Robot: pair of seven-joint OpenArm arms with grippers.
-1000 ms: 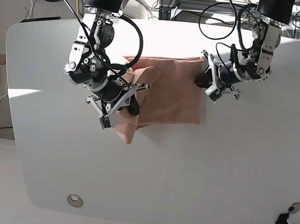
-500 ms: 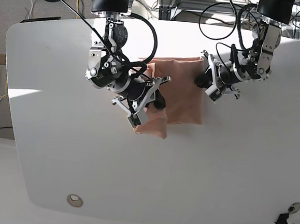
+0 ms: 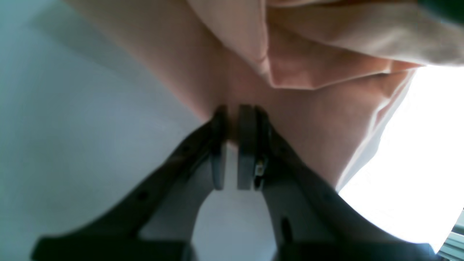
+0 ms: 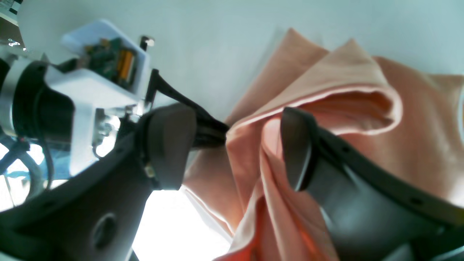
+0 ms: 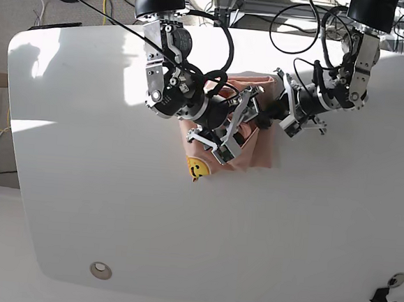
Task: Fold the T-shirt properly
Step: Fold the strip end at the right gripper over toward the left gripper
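Your T-shirt (image 5: pixel 248 144) lies bunched near the 12 o'clock edge of the white table (image 5: pixel 80 183), between your 2 arms in the base view. A corner flipped toward 7 o'clock shows the yellow smiley print (image 5: pixel 197 169). Your right pincer (image 4: pixel 235 145) stands with its pads spread apart, a raised fold of salmon cloth running between them; you cannot tell from the frames whether either pad presses it. Your left pincer (image 3: pixel 232 119), at the shirt's 3 o'clock edge, has its pads drawn together, clamped on a thin edge of the T-shirt. Black cables (image 5: pixel 296 25) loop above both arms at 12 o'clock.
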